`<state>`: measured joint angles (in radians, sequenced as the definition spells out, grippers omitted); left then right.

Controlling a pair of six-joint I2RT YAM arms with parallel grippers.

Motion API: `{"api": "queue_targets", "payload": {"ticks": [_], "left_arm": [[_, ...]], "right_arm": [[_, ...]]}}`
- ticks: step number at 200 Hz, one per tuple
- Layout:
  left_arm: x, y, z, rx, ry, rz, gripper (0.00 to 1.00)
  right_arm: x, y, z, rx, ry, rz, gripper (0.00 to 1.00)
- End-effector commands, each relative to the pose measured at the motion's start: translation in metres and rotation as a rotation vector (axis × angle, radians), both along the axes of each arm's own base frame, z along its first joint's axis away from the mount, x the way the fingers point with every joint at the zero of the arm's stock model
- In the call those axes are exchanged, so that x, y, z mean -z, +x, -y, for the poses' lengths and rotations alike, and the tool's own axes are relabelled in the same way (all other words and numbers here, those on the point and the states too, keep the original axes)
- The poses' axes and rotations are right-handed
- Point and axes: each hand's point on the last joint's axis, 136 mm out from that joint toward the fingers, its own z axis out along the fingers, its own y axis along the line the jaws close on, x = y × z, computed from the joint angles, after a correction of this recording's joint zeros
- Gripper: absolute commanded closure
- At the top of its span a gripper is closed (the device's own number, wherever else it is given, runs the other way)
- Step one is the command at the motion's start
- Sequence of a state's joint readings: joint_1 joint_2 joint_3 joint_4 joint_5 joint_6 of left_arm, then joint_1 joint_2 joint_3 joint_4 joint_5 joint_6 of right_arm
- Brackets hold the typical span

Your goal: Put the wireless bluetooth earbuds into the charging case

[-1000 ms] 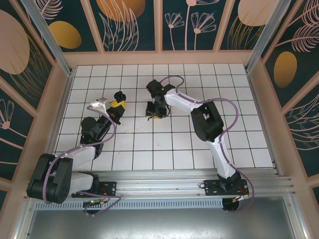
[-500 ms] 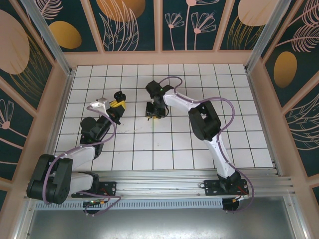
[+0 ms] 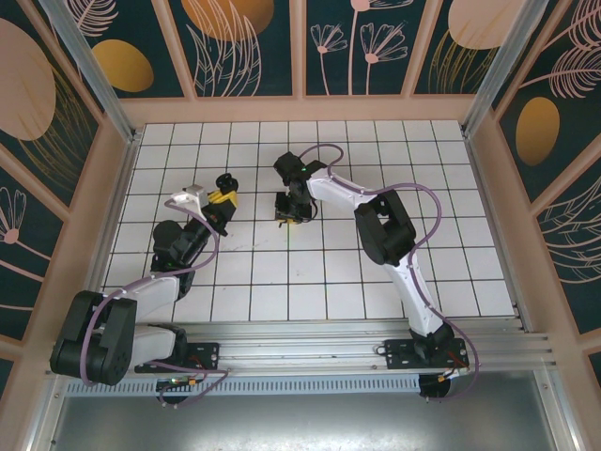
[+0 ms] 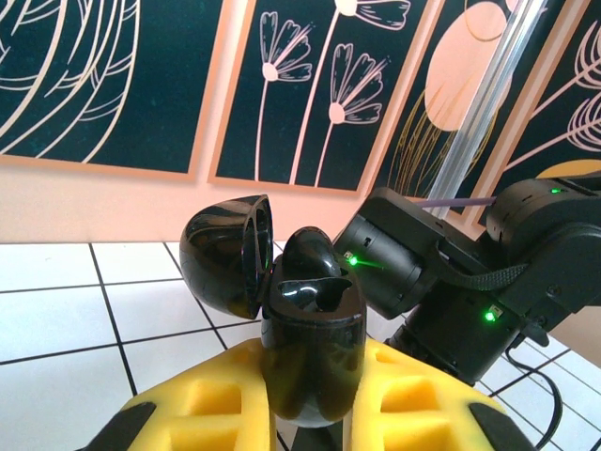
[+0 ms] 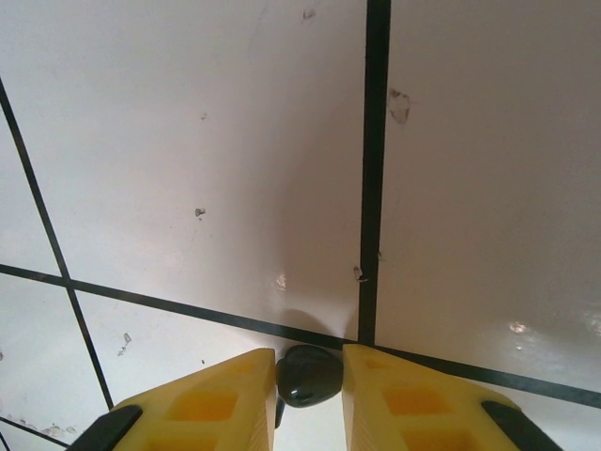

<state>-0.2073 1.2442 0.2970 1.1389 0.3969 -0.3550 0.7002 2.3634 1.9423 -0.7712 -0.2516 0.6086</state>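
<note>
The black charging case [image 4: 310, 329] stands upright between the yellow pads of my left gripper [image 4: 310, 413], which is shut on it. Its round lid [image 4: 225, 254] hangs open to the left, and a rounded black piece [image 4: 312, 256] rises at the far side of its opening. In the top view, the case [image 3: 223, 180] is held above the left-middle tiles by the left gripper [image 3: 223, 194]. My right gripper [image 5: 308, 387] points down at the tiled floor, with both pads pressed on a small black earbud [image 5: 308, 375] at a grid-line crossing. From above, the right gripper [image 3: 286, 214] is near the table's centre.
The right arm's black wrist [image 4: 451, 282], with green lights, sits close behind the case in the left wrist view. White tiles with black grid lines [image 3: 357, 272] cover the table. Pink-framed patterned walls [image 3: 300, 56] enclose it on three sides.
The right gripper's wrist has shifted slightly down and its jaws have closed in on the black earbud. The left arm and the case have not moved.
</note>
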Motion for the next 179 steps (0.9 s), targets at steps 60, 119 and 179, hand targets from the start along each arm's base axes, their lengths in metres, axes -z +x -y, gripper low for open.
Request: {"api": "queue_targets", "payload": {"ticks": [60, 119, 179], "left_arm": [[0.004, -0.004, 0.014, 0.096, 0.075, 0.023, 0.92], [0.013, -0.006, 0.039, 0.194, 0.091, 0.009, 0.93], [0.023, -0.004, 0.095, 0.356, 0.096, -0.012, 0.93]], "right_arm": [[-0.016, 0.013, 0.007, 0.021, -0.029, 0.103, 0.78], [-0.055, 0.008, 0.035, 0.073, 0.039, 0.220, 0.79], [-0.098, -0.012, 0.089, 0.118, 0.106, 0.375, 0.79]]}}
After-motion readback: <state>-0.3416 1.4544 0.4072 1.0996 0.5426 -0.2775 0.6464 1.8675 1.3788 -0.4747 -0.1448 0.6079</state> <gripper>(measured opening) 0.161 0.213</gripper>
